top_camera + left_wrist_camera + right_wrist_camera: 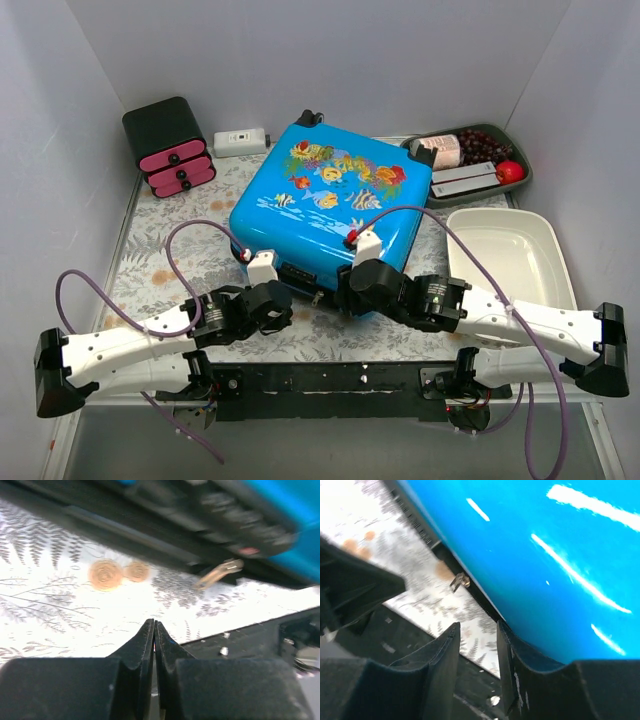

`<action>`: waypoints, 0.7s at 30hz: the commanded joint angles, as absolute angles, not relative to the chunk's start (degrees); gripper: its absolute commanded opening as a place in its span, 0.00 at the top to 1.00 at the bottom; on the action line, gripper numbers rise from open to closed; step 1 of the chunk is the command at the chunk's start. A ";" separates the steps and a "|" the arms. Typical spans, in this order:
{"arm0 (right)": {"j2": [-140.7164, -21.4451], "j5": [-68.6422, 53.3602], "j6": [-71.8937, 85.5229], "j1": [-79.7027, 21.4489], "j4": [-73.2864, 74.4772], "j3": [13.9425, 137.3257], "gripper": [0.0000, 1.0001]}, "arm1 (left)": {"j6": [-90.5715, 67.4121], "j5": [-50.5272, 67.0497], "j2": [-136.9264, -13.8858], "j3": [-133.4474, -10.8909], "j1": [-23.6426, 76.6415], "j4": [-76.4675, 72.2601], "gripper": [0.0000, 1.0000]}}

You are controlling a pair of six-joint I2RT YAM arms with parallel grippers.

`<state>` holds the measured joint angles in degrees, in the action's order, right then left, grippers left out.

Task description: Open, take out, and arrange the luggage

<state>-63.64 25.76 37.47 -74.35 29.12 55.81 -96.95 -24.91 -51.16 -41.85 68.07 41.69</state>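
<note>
Luggage: the luggage (330, 205) lies flat and closed in the middle of the table, fish print up, turned slightly askew, with its wheels at the far edge.
Near edge of luggage: the black zipper trim runs along it, and a metal zipper pull (220, 574) hangs out over the floral mat (170, 250).
Left gripper: the left gripper (154, 627) is low over the mat just short of the near edge, with its fingers pressed together on nothing. The zipper pull is ahead and to its right, apart from it.
Right gripper: the right gripper (477, 627) is at the near right side of the shell. Its fingers are spread a little with only mat and the black base rail showing through the gap, and the zipper pull is just beyond the tips, not touched.
Room, near: a narrow strip of mat lies between the luggage and the black base rail (330, 380), and both grippers sit in it.
Room, left: bare mat reaches from the luggage to the left wall.
Room, right: a white basin (560, 285) stands just beside the right corner.
Room, far: a dark food tray (522, 178) sits close to the far right corner; I cannot tell whether they touch. A small white device (240, 141) and a black box with pink drawers (170, 148) stand at the far left, apart from the shell.
</note>
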 commanded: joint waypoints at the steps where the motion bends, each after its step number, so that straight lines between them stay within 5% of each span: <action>1: -62.93 40.16 39.20 -68.73 38.67 55.11 0.56 | -100.11 -31.64 -54.04 -42.72 66.89 46.15 1.00; 8: -61.44 30.51 29.46 -68.12 30.07 51.95 0.52 | -83.98 -20.94 -50.38 -39.74 65.74 31.49 1.00; 10: -59.95 27.78 28.39 -68.12 26.47 50.28 0.51 | -80.26 -16.55 -48.17 -38.33 65.74 23.49 0.79; 11: -59.42 27.60 28.65 -68.12 26.02 50.01 0.51 | -77.89 -15.57 -46.68 -37.28 65.74 21.47 0.60; 12: -58.89 27.95 30.39 -68.20 26.02 49.92 0.51 | -76.91 -14.60 -46.24 -37.00 65.74 18.14 0.55; 18: -52.57 28.75 39.89 -68.20 27.07 46.94 0.51 | -72.52 -14.67 -53.76 -39.10 65.74 13.55 0.32; 21: -49.66 28.04 42.97 -68.12 27.60 45.97 0.51 | -71.02 -16.34 -58.08 -39.99 65.74 10.91 0.32</action>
